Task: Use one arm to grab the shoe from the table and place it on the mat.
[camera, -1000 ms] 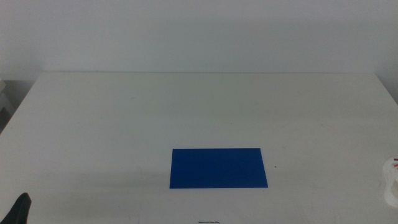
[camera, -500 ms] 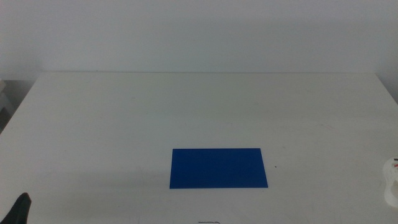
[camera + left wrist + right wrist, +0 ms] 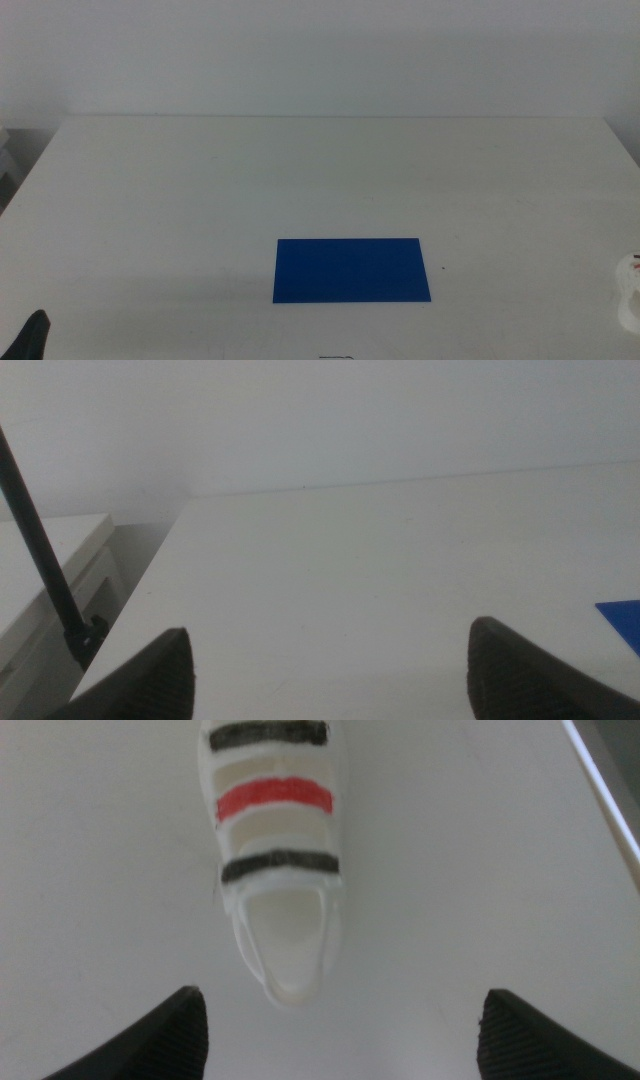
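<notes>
The left gripper (image 3: pixel 33 335) shows in the middle view only as a dark tip at the bottom left corner of the table (image 3: pixel 300 170). In the left wrist view its fingers (image 3: pixel 150 675) stand wide apart and released, with bare white tabletop between them and nothing held.

The mat (image 3: pixel 351 269), a flat deep-blue rectangle, lies in the near centre of the table with nothing on it. One blue corner of it appears at the edge of the left wrist view.

At the far right edge of the table, well apart from the mat, a small part of the white shoe (image 3: pixel 630 285) is visible, cut off by the frame.

The right gripper (image 3: pixel 335 1035) hangs just above that shoe. Its fingers (image 3: pixel 150 1040) are spread wide and released, not touching the shoe; the white heel loop lies nearest the fingers, with the dark, red and dark straps beyond.
</notes>
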{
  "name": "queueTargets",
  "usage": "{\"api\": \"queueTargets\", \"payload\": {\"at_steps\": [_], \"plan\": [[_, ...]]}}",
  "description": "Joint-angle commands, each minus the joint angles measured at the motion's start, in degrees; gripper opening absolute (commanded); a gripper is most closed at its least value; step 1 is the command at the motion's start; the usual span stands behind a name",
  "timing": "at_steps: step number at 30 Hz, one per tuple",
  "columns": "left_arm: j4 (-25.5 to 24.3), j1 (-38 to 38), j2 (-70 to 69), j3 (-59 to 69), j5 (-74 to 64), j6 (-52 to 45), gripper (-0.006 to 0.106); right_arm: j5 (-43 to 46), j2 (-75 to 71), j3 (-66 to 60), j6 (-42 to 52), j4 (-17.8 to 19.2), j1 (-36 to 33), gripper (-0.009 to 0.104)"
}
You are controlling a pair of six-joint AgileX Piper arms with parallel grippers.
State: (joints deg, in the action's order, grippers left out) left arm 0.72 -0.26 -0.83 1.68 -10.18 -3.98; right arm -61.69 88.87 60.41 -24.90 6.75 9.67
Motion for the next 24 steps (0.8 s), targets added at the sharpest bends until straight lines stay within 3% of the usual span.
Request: {"api": "queueTargets", "payload": {"at_steps": [1, 15, 19, 24], "plan": [[0.49, -0.22, -1.10, -0.19, 4.76, 0.84, 0.094, 1.71, -0.08, 2.30, 1.13, -0.07, 1.03, 0.085], [0.49, -0.22, -1.10, -0.19, 4.76, 0.84, 0.094, 11.74, 8.85, 3.03, 2.16, -0.02, 2.64, 0.082], [0.49, -0.22, -1.10, -0.19, 4.76, 0.84, 0.094, 11.74, 10.12, 3.03, 2.37, -0.08, 2.64, 0.074], [0.49, -0.22, -1.10, -0.19, 4.76, 0.84, 0.094, 11.74, 11.50, 3.03, 2.37, -0.29, 2.58, 0.056]]}}
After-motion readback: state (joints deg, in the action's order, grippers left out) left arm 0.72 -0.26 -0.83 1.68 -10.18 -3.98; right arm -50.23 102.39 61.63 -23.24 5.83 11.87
